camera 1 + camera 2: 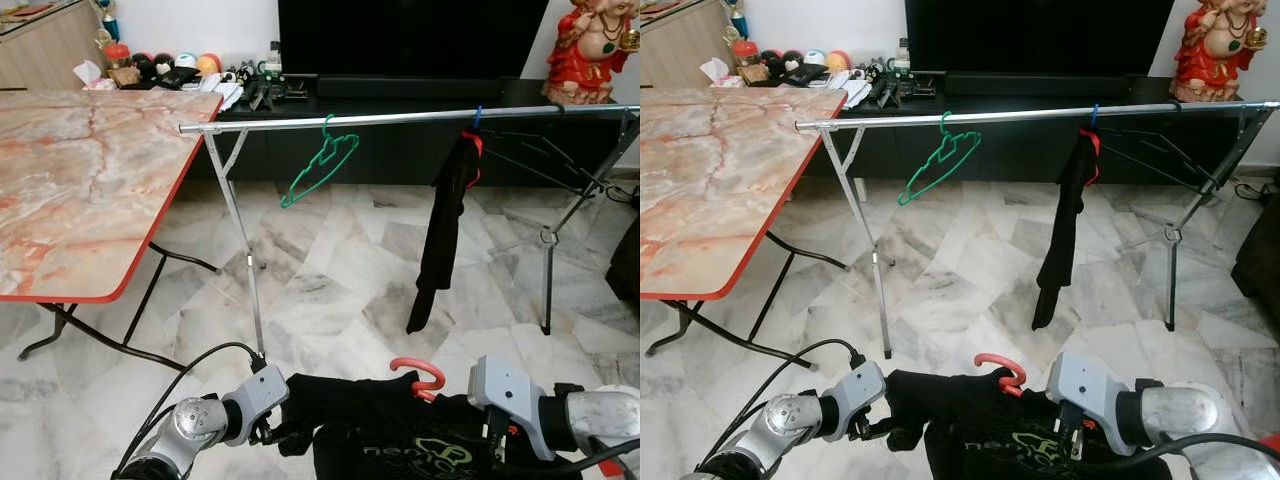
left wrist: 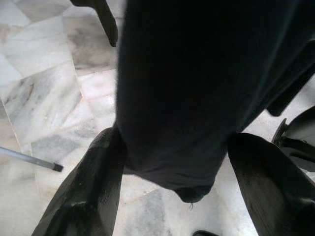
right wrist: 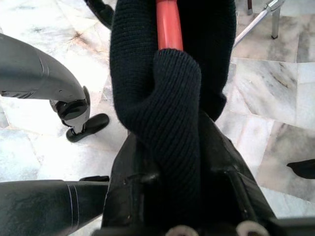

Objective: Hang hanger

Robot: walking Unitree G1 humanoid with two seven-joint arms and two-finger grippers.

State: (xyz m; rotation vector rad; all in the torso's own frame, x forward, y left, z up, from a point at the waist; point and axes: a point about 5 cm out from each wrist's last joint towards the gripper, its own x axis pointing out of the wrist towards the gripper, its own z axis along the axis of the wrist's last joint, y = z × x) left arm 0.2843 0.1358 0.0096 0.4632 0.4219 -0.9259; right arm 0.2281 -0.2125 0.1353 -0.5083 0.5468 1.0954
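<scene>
Marble floor lies under the rail; right gripper fingers clamp the stiff red hanger through soft, floppy black garment, left gripper fingers stand open on either side of its cloth.

A greenish printed design with a line of lettering under it sits on the black garment at the bottom of the head views, but the letters are cut off by the frame edge and partly covered, so no word can be made out for certain; nothing else in view carries legible writing
</scene>
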